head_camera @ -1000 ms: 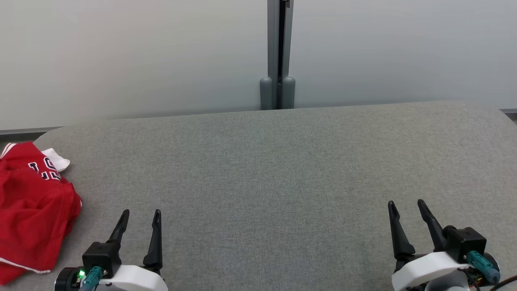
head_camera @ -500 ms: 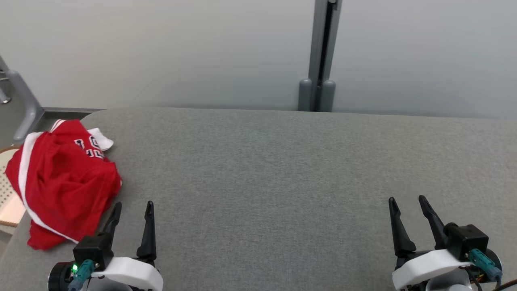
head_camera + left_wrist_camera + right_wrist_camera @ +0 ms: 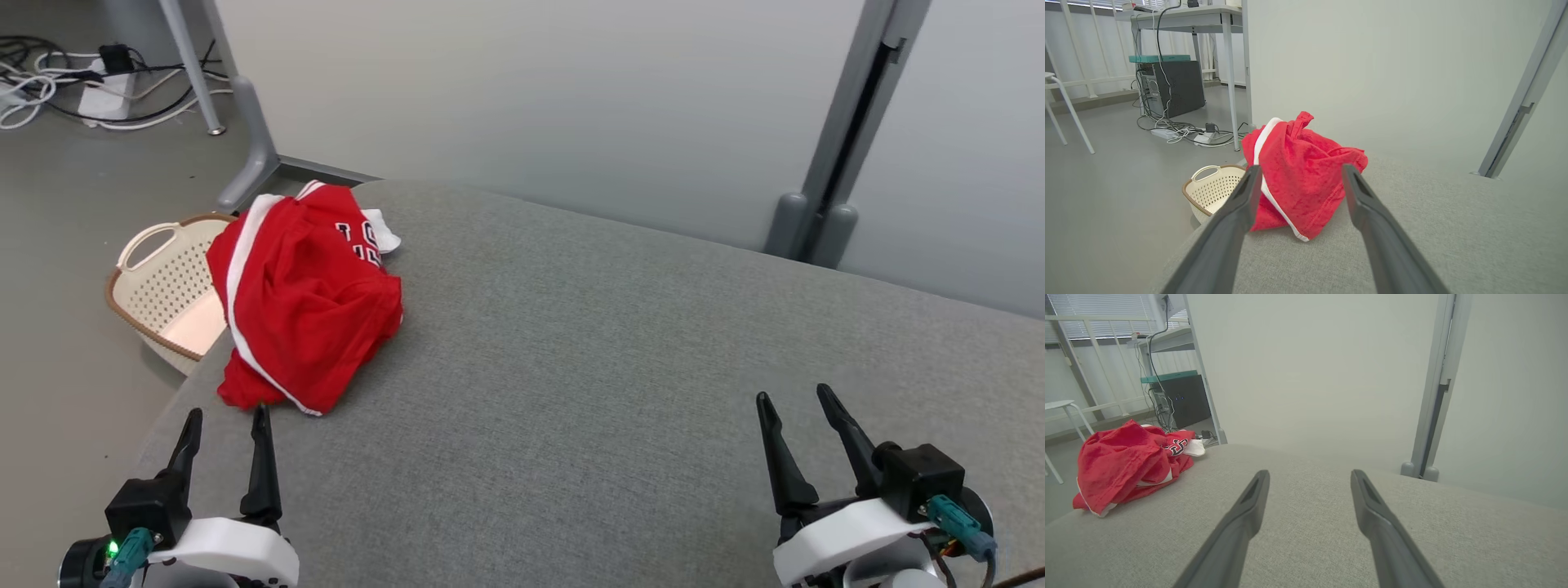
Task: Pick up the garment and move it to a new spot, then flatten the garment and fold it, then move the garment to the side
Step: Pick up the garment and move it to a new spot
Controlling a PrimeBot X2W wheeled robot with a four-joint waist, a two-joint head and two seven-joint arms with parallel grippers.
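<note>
Head view: a crumpled red jersey [image 3: 306, 302] with white trim and dark lettering lay at the far left corner of the grey fabric surface [image 3: 588, 367], its left side hanging over the edge. A cream perforated basket [image 3: 159, 286] stood on the floor beside that corner, partly hidden behind the jersey. The left gripper [image 3: 228, 411] sat at the lower left with its two dark fingers spread apart, the tips just beside the jersey's near hem. The right gripper [image 3: 793, 394] sat at the lower right, fingers likewise spread, well apart from the jersey and over bare fabric. A grey upright post [image 3: 849, 139] rose behind the surface at the right, and a power strip with cables [image 3: 98, 90] lay on the floor at the upper left.

Left wrist view: the left gripper's fingers [image 3: 1241, 204] stood wide apart and framed the jersey [image 3: 1306, 163], which sat heaped just ahead of the tips at the edge of the surface. The basket [image 3: 1210, 190] showed below and to the left of it on the floor. Farther back stood a dark computer tower [image 3: 1175, 87] under a desk [image 3: 1200, 16].

Right wrist view: the right gripper [image 3: 1310, 472] pointed across the bare surface with its fingers spread. The jersey [image 3: 1126, 465] lay far off to the left, near the corner, and the post [image 3: 1433, 396] stood at the right.
</note>
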